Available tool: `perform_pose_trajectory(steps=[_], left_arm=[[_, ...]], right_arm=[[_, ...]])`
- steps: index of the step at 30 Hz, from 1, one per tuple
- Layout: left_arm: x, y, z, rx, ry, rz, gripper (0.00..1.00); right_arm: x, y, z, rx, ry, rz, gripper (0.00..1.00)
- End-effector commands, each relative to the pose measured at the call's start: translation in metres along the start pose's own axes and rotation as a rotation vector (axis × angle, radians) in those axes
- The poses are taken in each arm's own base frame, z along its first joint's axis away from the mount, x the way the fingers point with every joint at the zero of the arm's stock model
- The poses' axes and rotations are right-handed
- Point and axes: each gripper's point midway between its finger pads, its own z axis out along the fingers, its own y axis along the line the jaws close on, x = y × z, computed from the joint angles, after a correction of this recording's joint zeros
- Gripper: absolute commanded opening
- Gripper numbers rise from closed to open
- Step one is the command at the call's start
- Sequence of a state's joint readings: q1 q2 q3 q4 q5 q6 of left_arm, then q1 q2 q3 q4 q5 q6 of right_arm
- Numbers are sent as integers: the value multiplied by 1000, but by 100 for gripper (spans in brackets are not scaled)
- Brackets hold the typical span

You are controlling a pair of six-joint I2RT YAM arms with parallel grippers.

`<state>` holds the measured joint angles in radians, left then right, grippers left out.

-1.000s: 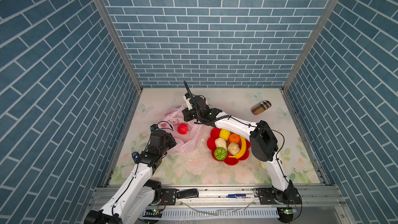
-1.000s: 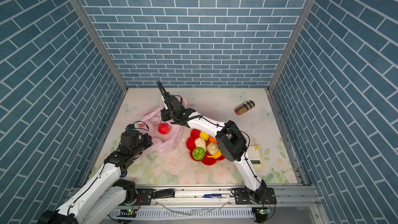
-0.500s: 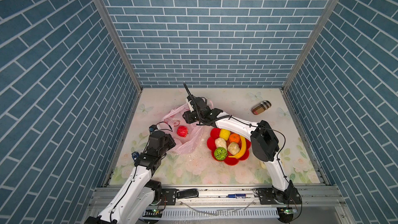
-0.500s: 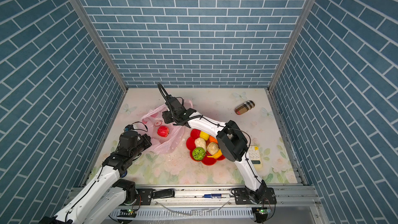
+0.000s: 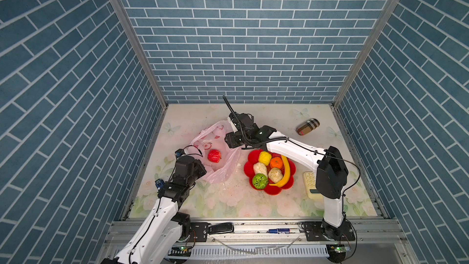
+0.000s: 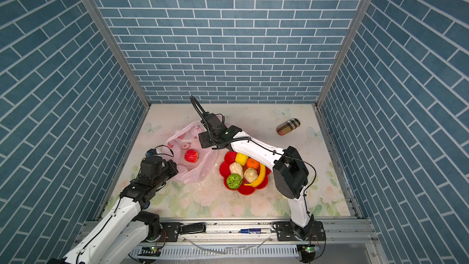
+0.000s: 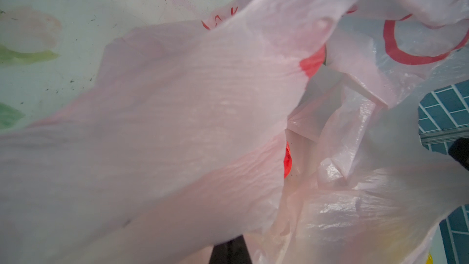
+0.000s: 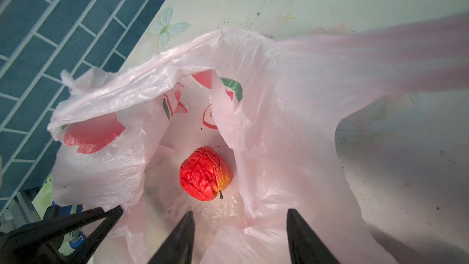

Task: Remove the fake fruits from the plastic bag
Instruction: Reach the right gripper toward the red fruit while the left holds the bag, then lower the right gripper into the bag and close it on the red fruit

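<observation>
Fingers (image 8: 186, 234) of the right gripper (image 8: 239, 227) stand apart, released and gripping nothing, above the open mouth of the plastic bag (image 8: 291, 113). Inside, on the bag's floor, we see the wrinkled red fruit (image 8: 205, 173) lying alone, with loose pink folds crowding it on both sides. The left gripper (image 5: 203, 170) is clenched on the bag's near rim. Film covers nearly all of its wrist view, leaving us only a red sliver.

The bag sits toward the left edge of the table (image 5: 228, 199). Just beside it on the right, the red dish (image 5: 253, 157) holds the yellow lump (image 5: 264, 157), an orange fruit (image 5: 275, 163), the banana (image 5: 286, 171), two cream fruits (image 5: 260, 168) and the green ball (image 5: 260, 181). The right arm (image 5: 291, 148) crosses above the dish's back rim. A cream keypad (image 5: 309, 184) lies half hidden behind that arm, and a plaid case (image 5: 307, 127) rests near the back right corner.

The bag's prints are red and green fruit shapes; we can read no words on them.
</observation>
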<state>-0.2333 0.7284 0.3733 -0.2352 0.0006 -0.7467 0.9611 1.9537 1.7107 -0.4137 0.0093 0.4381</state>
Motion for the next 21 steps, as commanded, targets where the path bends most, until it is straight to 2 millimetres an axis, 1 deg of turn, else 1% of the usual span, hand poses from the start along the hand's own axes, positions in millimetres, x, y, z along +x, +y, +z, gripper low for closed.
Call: perform_pose_trajectory(steps=[1, 4, 5, 7, 8, 11, 14, 16, 17, 18, 19, 20, 21], left_arm=[[8, 12, -1, -40, 17, 17, 3], [9, 13, -2, -42, 18, 24, 3], [9, 14, -2, -45, 18, 24, 3], [8, 14, -4, -41, 14, 22, 3], [9, 14, -4, -40, 12, 22, 3], [9, 15, -5, -43, 11, 21, 3], [10, 16, -5, -42, 12, 21, 3], [11, 16, -5, -42, 14, 21, 3], [11, 16, -5, -41, 13, 22, 3], [11, 16, -5, -40, 13, 22, 3], [11, 16, -4, -40, 12, 22, 3], [11, 16, -4, -39, 13, 22, 3], [11, 15, -4, -37, 15, 23, 3]], right_arm=[[13, 10, -13, -25, 61, -70, 59], [16, 21, -7, -60, 85, -97, 60], [17, 27, -4, -79, 96, -109, 61], [20, 33, 4, -86, 114, -128, 63], [23, 41, 8, -121, 137, -137, 63], [28, 56, 19, -146, 165, -174, 66], [31, 67, 28, -172, 180, -193, 70], [33, 71, 36, -182, 191, -194, 72], [29, 73, 35, -186, 184, -193, 74], [38, 69, 49, -175, 210, -189, 78], [38, 69, 54, -172, 212, -186, 82], [39, 69, 58, -169, 214, -184, 91], [38, 69, 61, -168, 213, -182, 94]])
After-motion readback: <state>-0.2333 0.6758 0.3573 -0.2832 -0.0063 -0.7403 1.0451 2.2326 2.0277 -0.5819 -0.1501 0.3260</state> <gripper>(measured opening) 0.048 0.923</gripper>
